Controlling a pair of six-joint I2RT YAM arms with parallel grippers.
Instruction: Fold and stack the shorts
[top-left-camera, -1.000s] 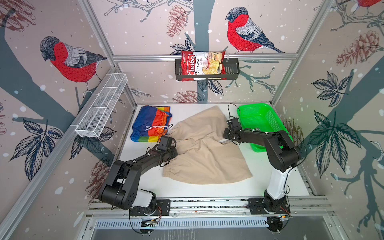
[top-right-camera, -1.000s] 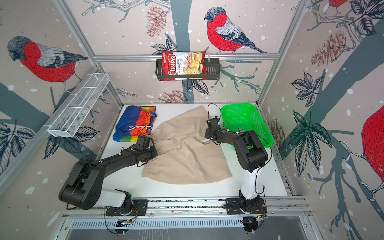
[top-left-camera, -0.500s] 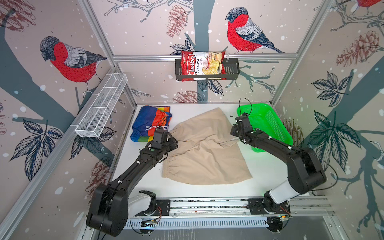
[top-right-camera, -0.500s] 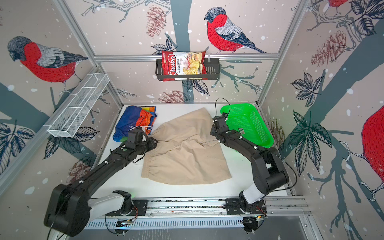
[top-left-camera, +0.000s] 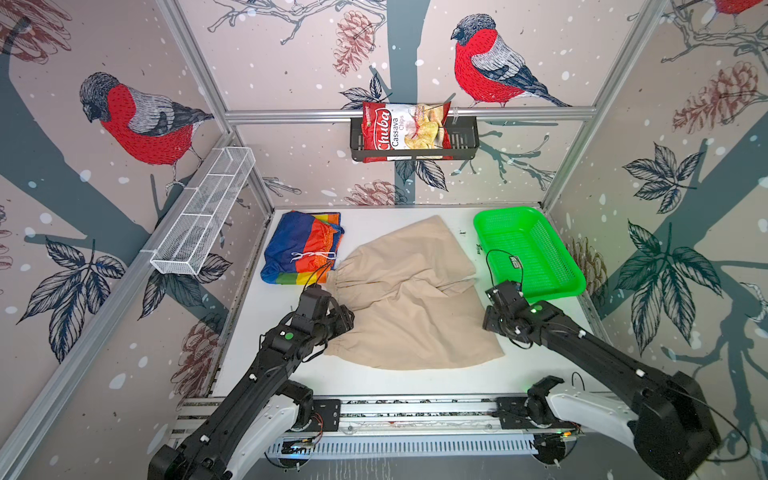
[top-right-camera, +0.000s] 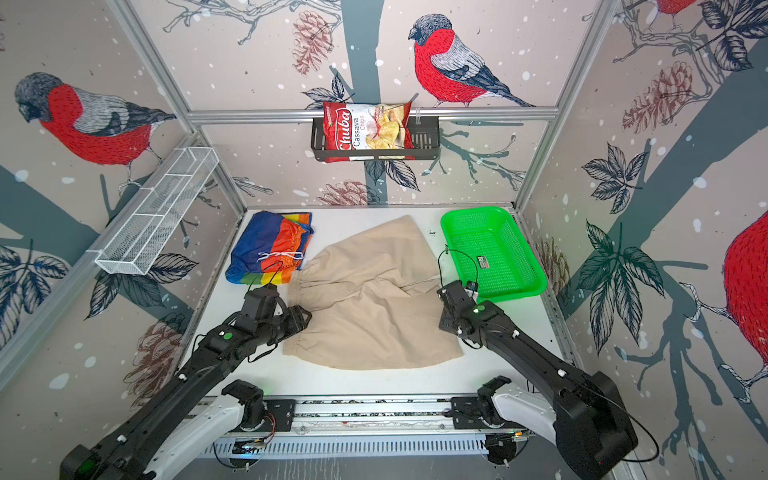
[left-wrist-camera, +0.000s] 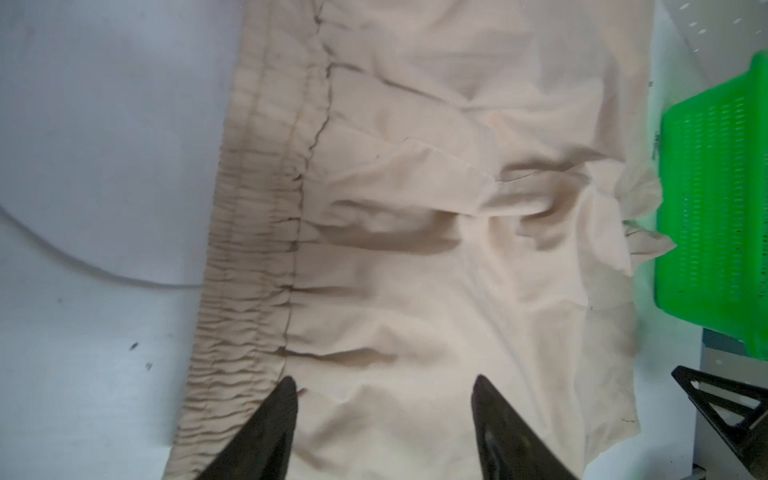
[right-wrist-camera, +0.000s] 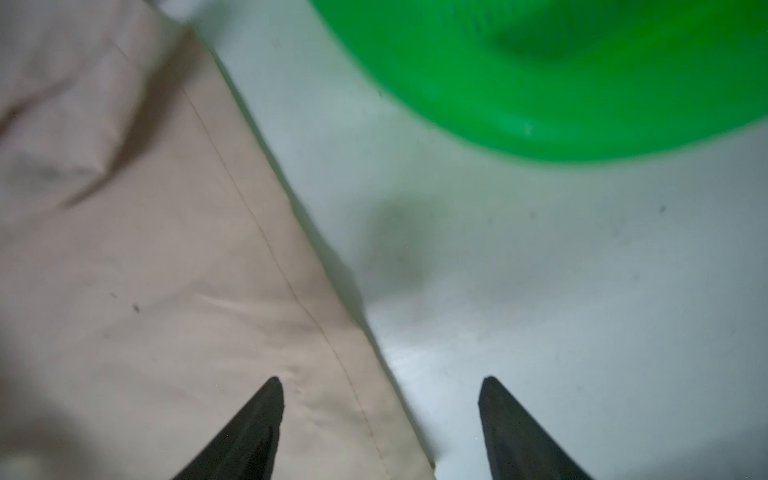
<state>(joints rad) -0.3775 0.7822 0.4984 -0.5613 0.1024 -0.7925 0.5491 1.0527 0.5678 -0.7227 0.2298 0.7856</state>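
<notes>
The left claw (left-wrist-camera: 384, 384) is spread wide over the beige shorts' (top-left-camera: 409, 299) nine-o'clock edge; the right claw (right-wrist-camera: 382, 384), likewise, at three o'clock.

From high in front, tilted down over whole table (top-left-camera: 415, 382) in both top views. From each wrist, close, downward, sharing beige shorts (left-wrist-camera: 415, 249) and green basket (right-wrist-camera: 540, 83).

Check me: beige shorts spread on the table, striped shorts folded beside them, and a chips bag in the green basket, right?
No: the chips bag sits in the black wall rack, not the green basket, as both top views show. The beige shorts and striped shorts are as you said.
</notes>
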